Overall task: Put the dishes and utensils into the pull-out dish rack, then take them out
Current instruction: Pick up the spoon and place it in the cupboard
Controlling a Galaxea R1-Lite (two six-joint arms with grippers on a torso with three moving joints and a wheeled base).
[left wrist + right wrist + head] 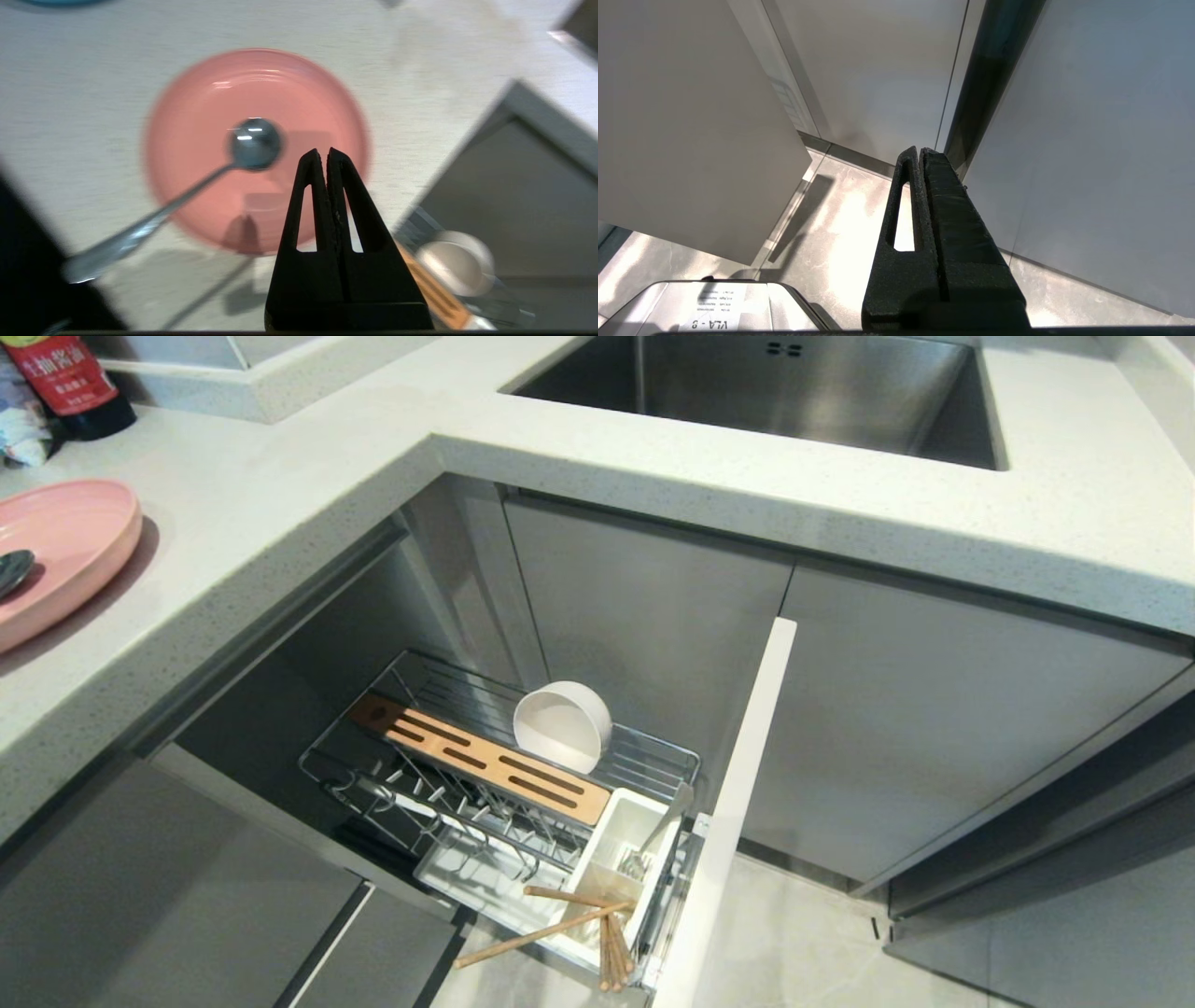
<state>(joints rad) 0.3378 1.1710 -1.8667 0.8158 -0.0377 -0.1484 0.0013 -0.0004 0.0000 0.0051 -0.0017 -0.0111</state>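
At far left on the bench [280,504], a dark sauce bottle [70,383] stands at the back. Nearer the front lies the pink plate [56,555], flat on the bench, with the bowl of the grey metal spoon [254,142] resting at its centre and the handle running out over the rim onto the bench. The left tool [323,156] hangs above the plate's near edge, fingers pressed together, holding nothing.

Below the bench corner, the pull-out dish rack [504,775] stands drawn out of the cabinet. The small cream-white bowl [563,726] stands on edge in the rear wire section, just behind the slotted wooden strip [481,767]. The plate prongs hold nothing. At the rack's front end, the white utensil box [621,854] holds a metal utensil, and wooden chopsticks [560,919] stand loosely in the box, leaning out over its rim.

At right, the sink [775,392] is set into the bench. The right tool [920,156] is parked low beside the cabinet fronts, fingers together, empty.
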